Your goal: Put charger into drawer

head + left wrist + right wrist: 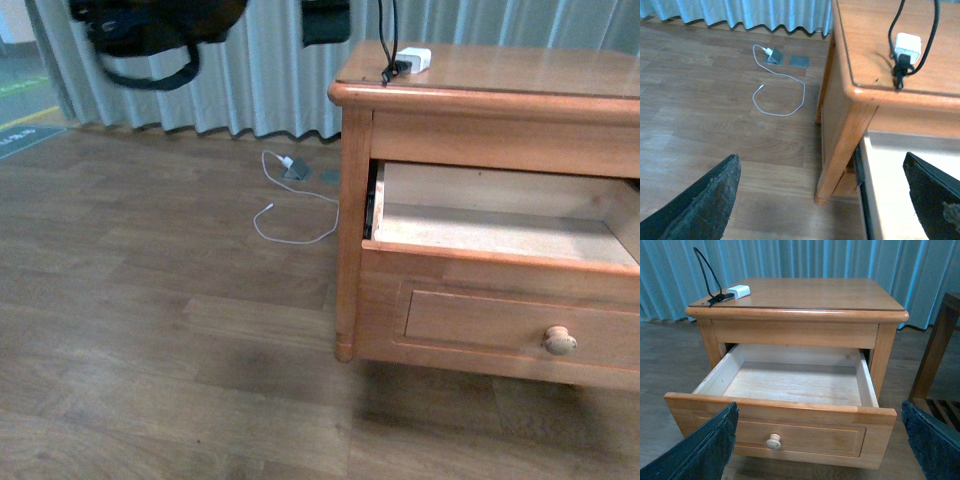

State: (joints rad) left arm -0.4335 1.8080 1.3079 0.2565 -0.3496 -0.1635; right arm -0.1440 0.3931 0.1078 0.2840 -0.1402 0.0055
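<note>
- Two dark fingers (705,200) of the left gripper (821,156) stand wide apart with nothing between them, above the floor and the cabinet's near-left corner.
- The right gripper (820,405) is likewise spread and holds nothing, facing the drawer (790,427) front.
- The charger (413,60) lies on the cabinet top (520,75), at about 1 o'clock in the front view and close to the top's left edge. Its black cable (385,30) loops upward out of frame, and a black plug end rests right at the rim.
- The drawer stands pulled out below the top, its pale inner boards showing, at 3 o'clock in the front view. A round wooden knob (560,341) sits on its front at about 4 o'clock.
- A thin white cable (295,215) curls on the wooden floor (150,300) at 9 o'clock from the drawer, well apart from the charger. It ends at grey floor plates (297,170) near the curtain (260,80).
- A dark strapped shape (150,30) hangs at 11 o'clock; what it is cannot be told.
- Another wooden frame (935,355) stands beside the cabinet on its far side from the charger.
- A green floor marking (20,140) at 10 o'clock is too blurred to read.
</note>
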